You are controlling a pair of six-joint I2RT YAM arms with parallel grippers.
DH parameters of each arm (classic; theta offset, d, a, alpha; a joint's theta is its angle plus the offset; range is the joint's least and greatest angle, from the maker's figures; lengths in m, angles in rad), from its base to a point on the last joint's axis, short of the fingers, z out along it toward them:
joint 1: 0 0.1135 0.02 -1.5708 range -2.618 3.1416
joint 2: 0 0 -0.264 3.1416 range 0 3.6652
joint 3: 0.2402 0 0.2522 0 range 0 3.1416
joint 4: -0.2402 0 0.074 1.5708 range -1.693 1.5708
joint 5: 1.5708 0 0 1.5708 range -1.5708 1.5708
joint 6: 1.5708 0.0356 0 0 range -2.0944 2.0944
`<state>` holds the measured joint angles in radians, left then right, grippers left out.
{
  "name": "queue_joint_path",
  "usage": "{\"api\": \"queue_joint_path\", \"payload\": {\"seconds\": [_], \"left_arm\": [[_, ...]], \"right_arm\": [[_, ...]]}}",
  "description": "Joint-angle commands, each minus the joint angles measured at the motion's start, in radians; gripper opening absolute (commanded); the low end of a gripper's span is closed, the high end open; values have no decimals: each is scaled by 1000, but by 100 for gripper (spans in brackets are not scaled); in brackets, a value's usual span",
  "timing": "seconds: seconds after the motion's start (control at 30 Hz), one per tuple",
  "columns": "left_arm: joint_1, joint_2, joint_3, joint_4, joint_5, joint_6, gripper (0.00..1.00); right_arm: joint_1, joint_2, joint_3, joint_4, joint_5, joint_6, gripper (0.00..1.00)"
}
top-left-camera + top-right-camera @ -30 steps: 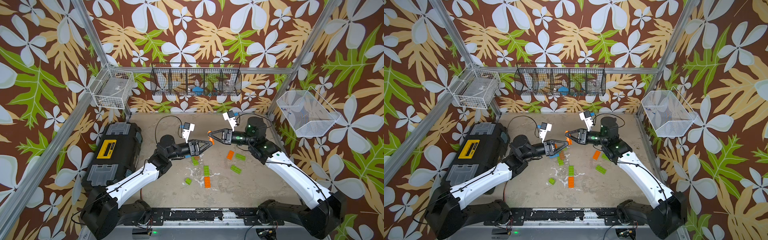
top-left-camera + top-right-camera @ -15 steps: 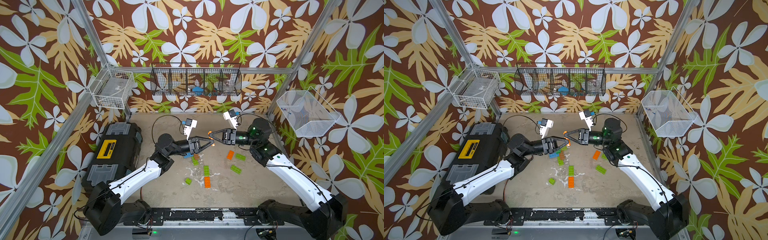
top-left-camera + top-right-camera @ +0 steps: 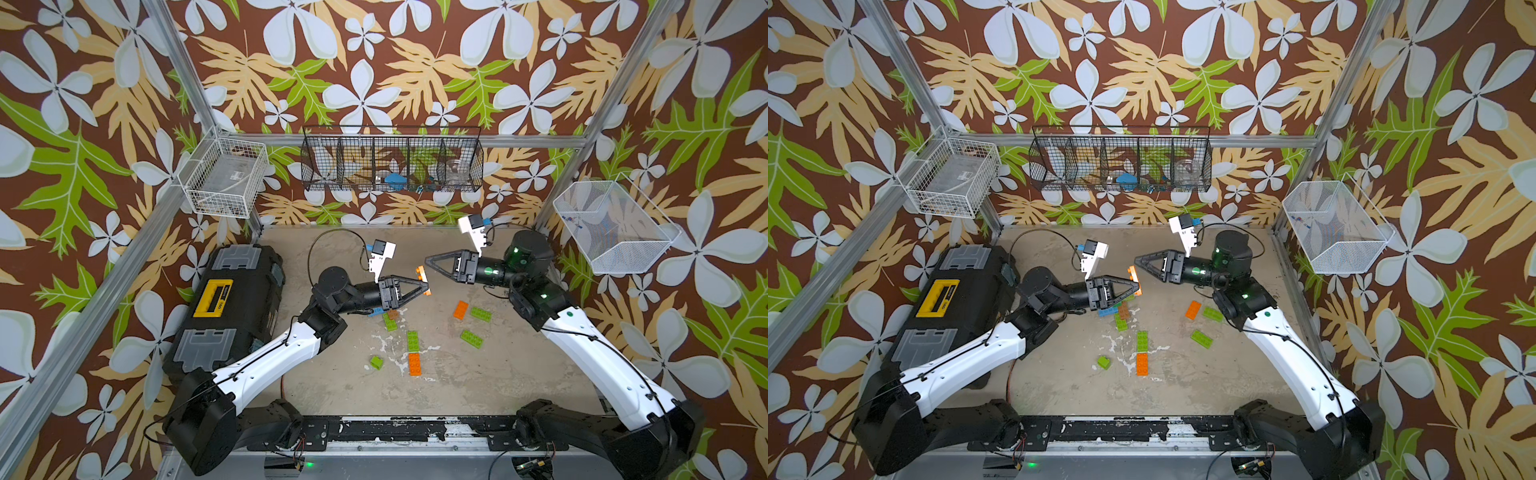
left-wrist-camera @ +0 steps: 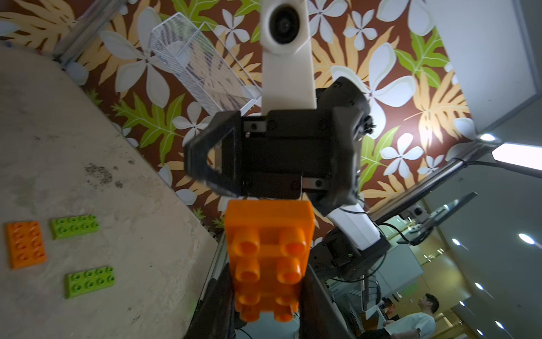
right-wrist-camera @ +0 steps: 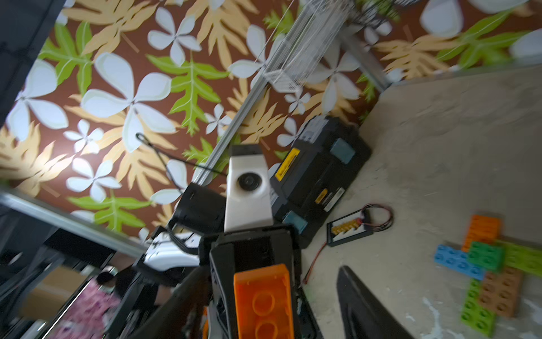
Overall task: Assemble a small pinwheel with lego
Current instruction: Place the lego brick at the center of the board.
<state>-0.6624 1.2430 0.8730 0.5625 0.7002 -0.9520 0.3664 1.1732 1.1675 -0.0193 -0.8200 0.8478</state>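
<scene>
Left gripper (image 3: pixel 427 287) clamped on an orange brick (image 3: pixel 422 279), right gripper (image 3: pixel 428 259) spread and empty beside it, I judge the pinwheel (image 5: pixel 487 264) part-built on the table (image 3: pixel 478 386), loose bricks (image 3: pixel 471 338) unused.

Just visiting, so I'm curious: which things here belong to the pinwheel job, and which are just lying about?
Job: orange brick in left gripper; half-built brick cross; loose orange bricks; loose lime bricks.
Lying about: black toolbox; white wire baskets; black wire rack; small wired board.

It was a robotics lab cell: aluminium framing (image 3: pixel 181 75) held leaf-printed panels (image 3: pixel 374 62) around a stained worktop (image 3: pixel 478 386). Lower right in the left wrist view, ceiling lights (image 4: pixel 526 238) and a person (image 4: pixel 416 321) showed beyond.
</scene>
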Motion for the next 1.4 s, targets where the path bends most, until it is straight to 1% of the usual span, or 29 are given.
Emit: {"api": "queue_joint_path", "payload": {"seconds": [0.0, 0.07, 0.1, 0.2, 0.23, 0.3, 0.43, 0.57, 0.77, 0.87, 1.0, 1.13, 1.17, 1.23, 1.3, 1.37], "left_arm": [[-47, 19, 66, -453, -254, 216, 0], [-118, 86, 135, -654, -430, 261, 0], [-160, 136, 179, -757, -527, 266, 0], [-295, 293, 294, -967, -738, 223, 0], [-323, 333, 315, -1006, -776, 196, 0], [-368, 408, 360, -1058, -819, 141, 0], [-432, 538, 453, -1127, -854, 86, 0], [-472, 666, 567, -1224, -878, 83, 0], [-482, 743, 589, -1237, -846, 70, 3], [-483, 768, 589, -1236, -827, 68, 7], [-483, 804, 595, -1229, -788, 72, 16], [-483, 808, 602, -1217, -771, 76, 34], [-482, 801, 608, -1217, -776, 79, 40], [-482, 779, 626, -1218, -795, 85, 48], [-474, 747, 655, -1234, -813, 96, 53], [-448, 677, 653, -1236, -852, 89, 58]], "right_arm": [[-47, -28, 40, -391, 477, -186, 97], [-86, -39, 40, -502, 665, -220, 97], [-115, -44, 33, -547, 729, -227, 95], [-214, -77, 3, -620, 807, -230, 86], [-243, -96, -6, -627, 809, -229, 85], [-295, -147, -28, -628, 810, -235, 83], [-314, -221, -44, -635, 849, -252, 81], [-314, -241, -54, -656, 859, -267, 80], [-314, -250, -72, -673, 853, -262, 79], [-314, -255, -80, -672, 850, -262, 79], [-314, -253, -84, -679, 854, -267, 79], [-314, -251, -85, -682, 861, -271, 79], [-314, -249, -85, -683, 867, -273, 79], [-314, -242, -88, -689, 879, -277, 80], [-313, -229, -97, -695, 893, -279, 79], [-313, -211, -117, -705, 904, -275, 78]]}}
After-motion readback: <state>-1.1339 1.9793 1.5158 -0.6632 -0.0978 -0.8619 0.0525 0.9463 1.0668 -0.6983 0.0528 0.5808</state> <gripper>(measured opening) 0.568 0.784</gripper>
